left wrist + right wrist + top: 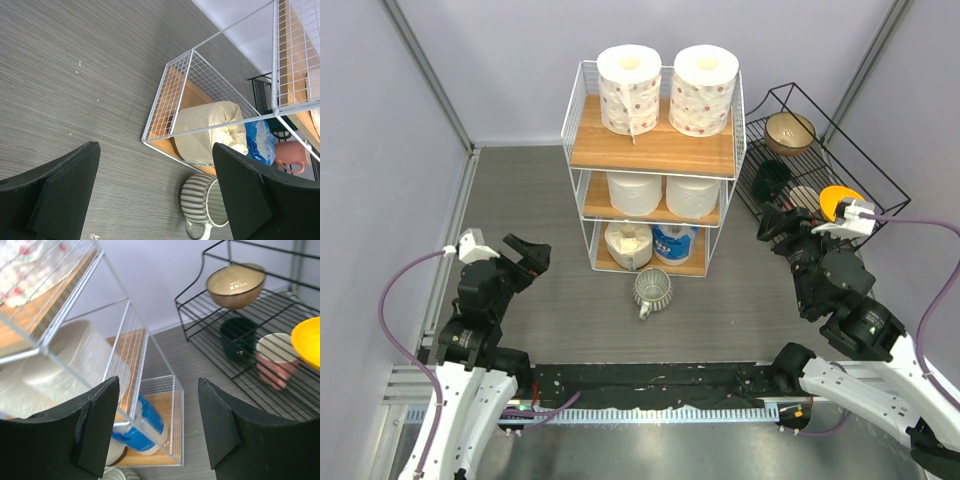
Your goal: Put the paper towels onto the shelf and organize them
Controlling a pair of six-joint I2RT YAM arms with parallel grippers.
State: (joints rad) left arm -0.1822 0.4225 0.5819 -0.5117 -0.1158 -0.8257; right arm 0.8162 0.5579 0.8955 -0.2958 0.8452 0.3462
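The white wire shelf [578,150] with three wooden boards stands at the back middle. Two red-dotted rolls [628,90] [704,90] stand on the top board. Two plain white rolls [634,192] [692,196] are on the middle board. A cream ragged roll [626,243] and a blue-wrapped roll [673,243] are on the bottom board; they also show in the left wrist view [207,131] [260,141]. My left gripper [528,256] is open and empty left of the shelf. My right gripper [782,232] is open and empty right of it.
A ribbed mug [652,290] lies on the table in front of the shelf, also in the left wrist view [200,202]. A black wire rack [860,180] at the back right holds a tan bowl [789,132], cups and an orange bowl [837,200].
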